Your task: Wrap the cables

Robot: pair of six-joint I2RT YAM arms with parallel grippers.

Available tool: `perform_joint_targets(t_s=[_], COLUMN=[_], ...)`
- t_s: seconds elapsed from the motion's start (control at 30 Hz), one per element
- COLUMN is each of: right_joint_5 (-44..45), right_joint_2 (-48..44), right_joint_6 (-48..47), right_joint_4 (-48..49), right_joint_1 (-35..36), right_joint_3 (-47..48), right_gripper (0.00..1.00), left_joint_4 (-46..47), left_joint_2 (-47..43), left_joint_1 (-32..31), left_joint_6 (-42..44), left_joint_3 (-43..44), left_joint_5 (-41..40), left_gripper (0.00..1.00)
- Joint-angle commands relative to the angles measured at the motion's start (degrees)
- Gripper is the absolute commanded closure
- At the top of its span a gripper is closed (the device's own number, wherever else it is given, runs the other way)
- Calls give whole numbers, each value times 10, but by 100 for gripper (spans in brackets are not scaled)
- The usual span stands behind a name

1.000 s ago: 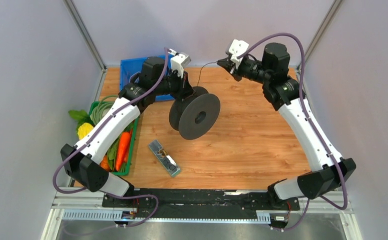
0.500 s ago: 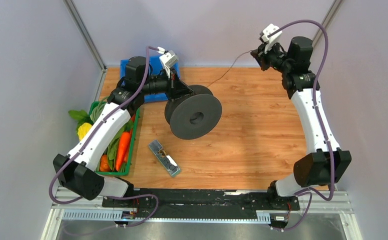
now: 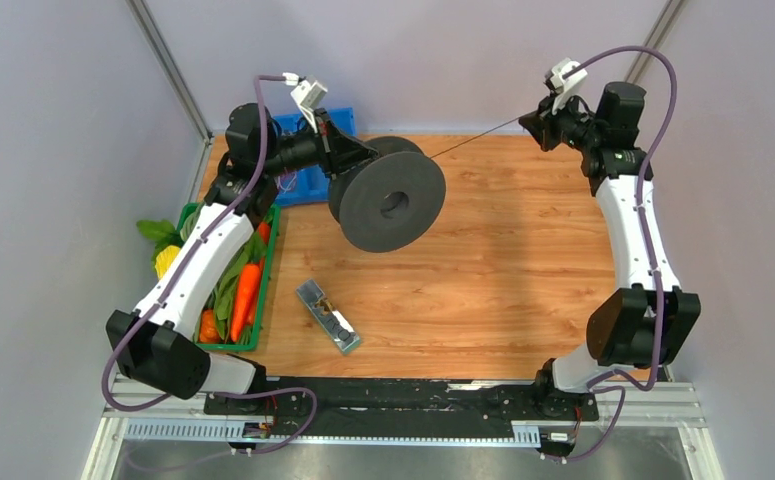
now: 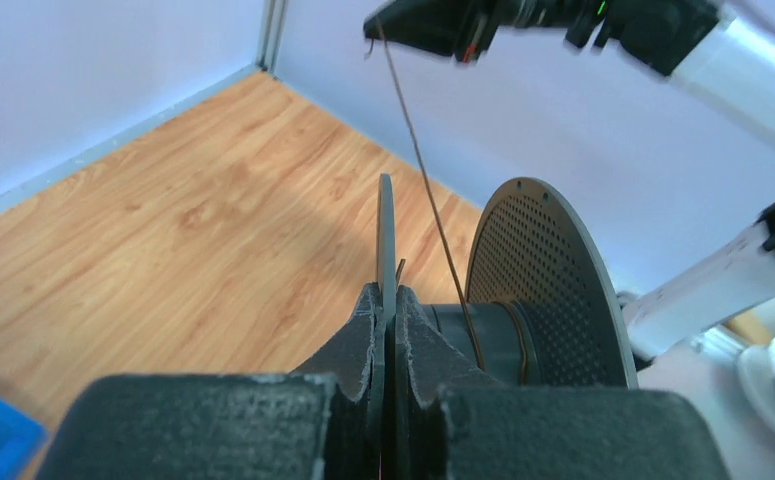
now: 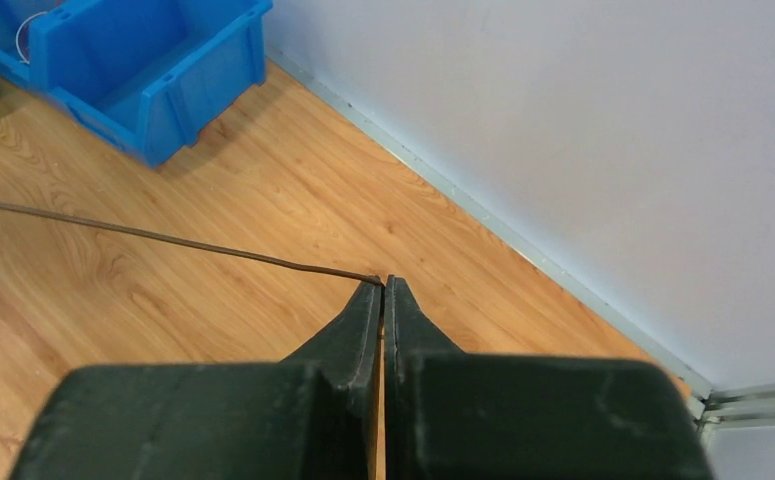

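A black spool (image 3: 393,204) hangs above the table's back middle. My left gripper (image 3: 359,160) is shut on one flange of the spool (image 4: 386,230); the other, perforated flange (image 4: 543,280) stands to the right. The cable (image 3: 473,138), a thin dark wire, runs taut from the spool's hub (image 4: 473,335) up to my right gripper (image 3: 529,122) at the back right. My right gripper (image 5: 383,284) is shut on the wire's end, and the cable (image 5: 163,238) leads off to the left.
A blue bin (image 3: 308,170) stands at the back left, behind my left arm. A green basket (image 3: 263,290) with carrots and greens lies along the left edge. A small grey device (image 3: 328,316) lies near the front middle. Walls close in on three sides.
My right gripper has swung right and back, pulling the cable taut. My left gripper has lifted the spool.
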Motion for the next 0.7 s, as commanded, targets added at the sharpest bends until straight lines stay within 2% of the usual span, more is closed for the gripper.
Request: perform_joint_targets(t_s=[0.0,0.1,0.23,0.33,0.43,0.6,0.67], right_joint_5=[57,50,37,28,26,35,42], right_joint_2=[-1,0,-11,-22,-36,-76,-95], right_joint_6=[-28,-40,-45,-43,-30,-18,-11], right_joint_4=[27,22,15,5,-9,-16,-16], right_joint_1=[-40,-41,-41,-35,-17,41,89], right_joint_3=[-28,-55,-97,-119,-146,-216,-240], right_gripper=[100,100,100,100,100,100,100], left_joint_4=[138,236,247,229,165,-54,-114], left_joint_2=[-3,20,34,30,17,21,28], left_joint_1=[25,43,65,75,79,80,78], left_joint_6=[-165,-278,-318,-344,-348,-351,-363], left_joint_3=[25,41,68,82,83,155,184], left_joint_5=[53,41,-1,-63,-168,-351,-406], left_gripper=[100,100,100,100,100,100,100])
